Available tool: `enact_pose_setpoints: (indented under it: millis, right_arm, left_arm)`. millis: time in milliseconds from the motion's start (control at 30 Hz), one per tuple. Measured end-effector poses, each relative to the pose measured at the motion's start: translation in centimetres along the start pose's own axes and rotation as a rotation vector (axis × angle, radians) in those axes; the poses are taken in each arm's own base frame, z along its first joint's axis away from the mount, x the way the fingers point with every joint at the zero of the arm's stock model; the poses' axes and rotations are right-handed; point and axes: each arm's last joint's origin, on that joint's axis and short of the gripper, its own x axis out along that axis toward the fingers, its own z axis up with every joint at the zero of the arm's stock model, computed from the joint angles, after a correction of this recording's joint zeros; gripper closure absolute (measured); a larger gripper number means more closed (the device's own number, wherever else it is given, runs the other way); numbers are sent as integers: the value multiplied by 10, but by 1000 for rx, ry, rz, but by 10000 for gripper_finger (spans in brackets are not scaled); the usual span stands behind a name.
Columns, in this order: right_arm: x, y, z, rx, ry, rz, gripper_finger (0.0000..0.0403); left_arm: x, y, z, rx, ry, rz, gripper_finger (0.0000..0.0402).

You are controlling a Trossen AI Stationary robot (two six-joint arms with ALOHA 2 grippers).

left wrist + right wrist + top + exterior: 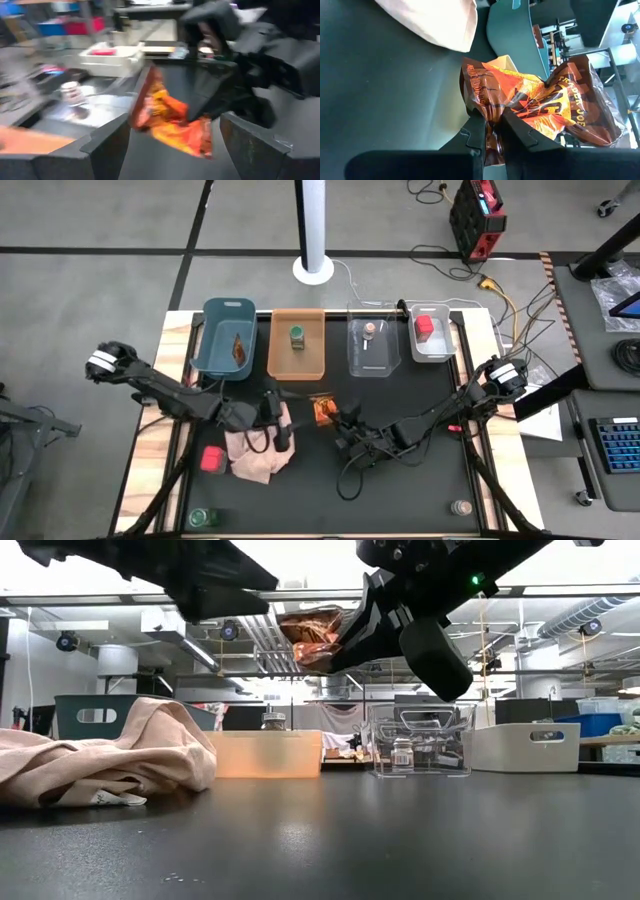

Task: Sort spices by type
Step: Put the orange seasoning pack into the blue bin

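Right hand [492, 131] is clenched on the orange-brown foil packet [540, 107], held up off the worktop [400, 490] — light, crinkly, slippery foil, so we pinch an edge seam. Left hand [175, 145] released, just beside it.

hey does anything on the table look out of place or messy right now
Yes. A pink cloth lies crumpled on the mat by the left gripper, open beside it, and isn't a spice. A red container, a green-capped jar and a tan-lidded jar sit loose, unsorted. The foil packet in the right gripper is creased.
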Motion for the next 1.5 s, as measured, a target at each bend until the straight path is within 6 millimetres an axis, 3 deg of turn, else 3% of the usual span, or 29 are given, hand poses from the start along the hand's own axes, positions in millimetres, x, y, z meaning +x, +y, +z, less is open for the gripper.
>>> enact_pose_setpoints:
  millis: [100, 233, 533, 733, 900, 1100, 1233, 1500]
  right_arm:
    - [0, 0, 0, 1, -1, -1, 374]
    - [0, 0, 0, 2, -5, 4, 374]
    - [0, 0, 0, 15, -6, 5, 374]
    - [0, -1, 4, 15, -55, 31, 374]
    - [0, -2, 4, -12, -56, 23, 374]
    - [0, -2, 4, -37, -52, 16, 374]
    - [0, -3, 4, -39, -50, 16, 370]
    - [-1, -2, 0, 56, 20, -33, 282]
  left_arm:
    - [11, 6, 0, 17, -18, -49, 116]
    - [23, 21, -4, 34, -3, 45, 124]
    - [26, 27, -2, 95, -10, 79, 142]
    - [44, 32, -8, 65, -35, -58, 162]
    - [49, 31, -14, 70, -26, -55, 223]
    - [46, 29, -12, 63, -26, -77, 383]
    - [43, 28, -9, 61, -33, -80, 394]
    - [34, 31, -1, 58, -37, -32, 401]
